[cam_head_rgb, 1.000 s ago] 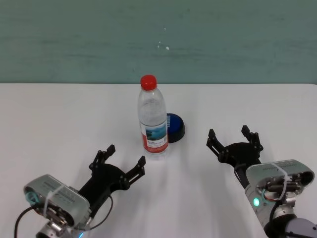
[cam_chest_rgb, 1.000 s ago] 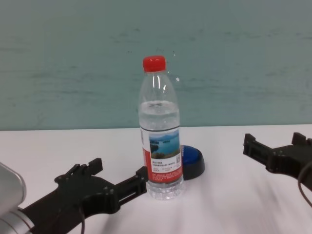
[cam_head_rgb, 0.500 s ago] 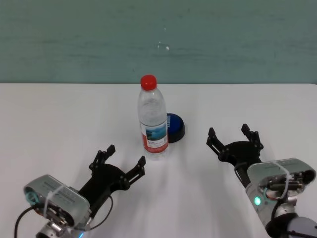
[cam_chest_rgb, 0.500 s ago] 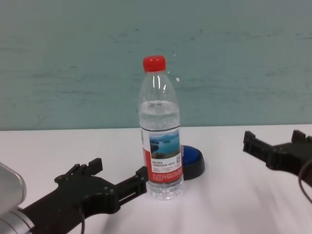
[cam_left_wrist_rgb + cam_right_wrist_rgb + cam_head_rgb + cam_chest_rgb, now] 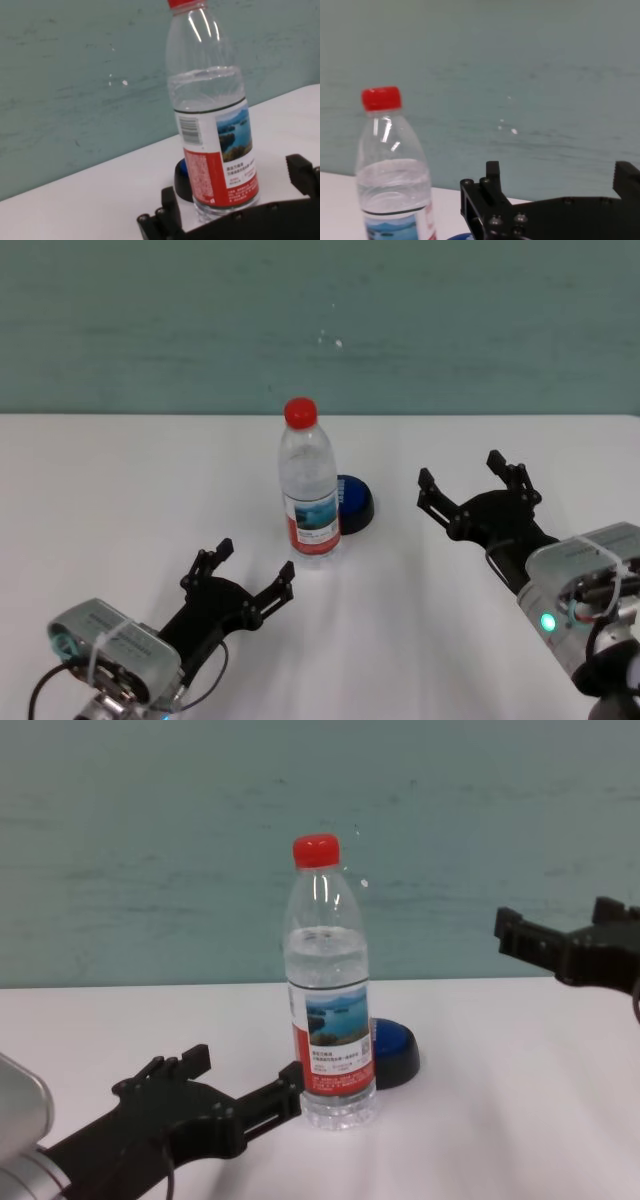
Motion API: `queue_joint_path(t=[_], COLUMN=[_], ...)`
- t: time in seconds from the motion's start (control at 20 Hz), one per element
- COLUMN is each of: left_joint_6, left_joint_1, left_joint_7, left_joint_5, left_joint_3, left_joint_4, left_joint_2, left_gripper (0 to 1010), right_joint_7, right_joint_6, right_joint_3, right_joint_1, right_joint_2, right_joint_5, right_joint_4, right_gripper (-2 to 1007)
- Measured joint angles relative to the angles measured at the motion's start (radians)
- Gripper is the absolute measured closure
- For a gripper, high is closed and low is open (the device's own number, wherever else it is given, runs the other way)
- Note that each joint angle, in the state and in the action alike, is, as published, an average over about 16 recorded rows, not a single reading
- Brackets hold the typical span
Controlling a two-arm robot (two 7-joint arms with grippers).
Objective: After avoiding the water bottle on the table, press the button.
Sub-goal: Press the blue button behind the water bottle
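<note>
The water bottle (image 5: pixel 308 490) stands upright mid-table, clear with a red cap and a red-and-white label. The button (image 5: pixel 356 504), blue on a black base, sits just behind and right of it, partly hidden by the bottle. My left gripper (image 5: pixel 255 558) is open, low over the table (image 5: pixel 120 500), just in front and left of the bottle, not touching it. My right gripper (image 5: pixel 462 472) is open and empty, raised above the table to the right of the button. The chest view shows the bottle (image 5: pixel 330 1010), the button (image 5: pixel 396 1050), the left gripper (image 5: pixel 245 1068) and the right gripper (image 5: pixel 555 918).
A teal wall (image 5: pixel 320 320) runs behind the table's far edge. The left wrist view shows the bottle (image 5: pixel 215 125) close ahead with the button (image 5: pixel 181 175) behind it. The right wrist view shows the bottle (image 5: pixel 395 175) off to one side.
My right gripper has risen off the table and moved a little farther away, still open. The left gripper, bottle and button have stayed put.
</note>
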Motion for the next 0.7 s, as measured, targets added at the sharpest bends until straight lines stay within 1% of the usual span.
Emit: queue_joint_path(t=[0.2, 0.4, 0.55, 0.7], left_joint_6=[0.0, 0.0, 0.0, 0.0], left_joint_1=[0.0, 0.0, 0.0, 0.0], left_joint_7=[0.0, 0.0, 0.0, 0.0], left_joint_5=[0.0, 0.0, 0.0, 0.0], left_joint_3=[0.0, 0.0, 0.0, 0.0], left_joint_4=[0.0, 0.0, 0.0, 0.0], left_joint_2=[0.0, 0.0, 0.0, 0.0], left_gripper=[10, 10, 10, 10], right_joint_7=[0.064, 0.128, 0.172, 0.208], right_joint_6=[0.027, 0.052, 0.063, 0.068], right_joint_3=[0.003, 0.003, 0.002, -0.002], right_joint_1=[-0.004, -0.015, -0.027, -0.04], right_joint_2=[0.033, 0.071, 0.101, 0.133], right_joint_5=[0.004, 0.021, 0.037, 0.055], right_joint_4=[-0.045, -0.084, -0.107, -0.124], right_gripper=[2, 2, 2, 2])
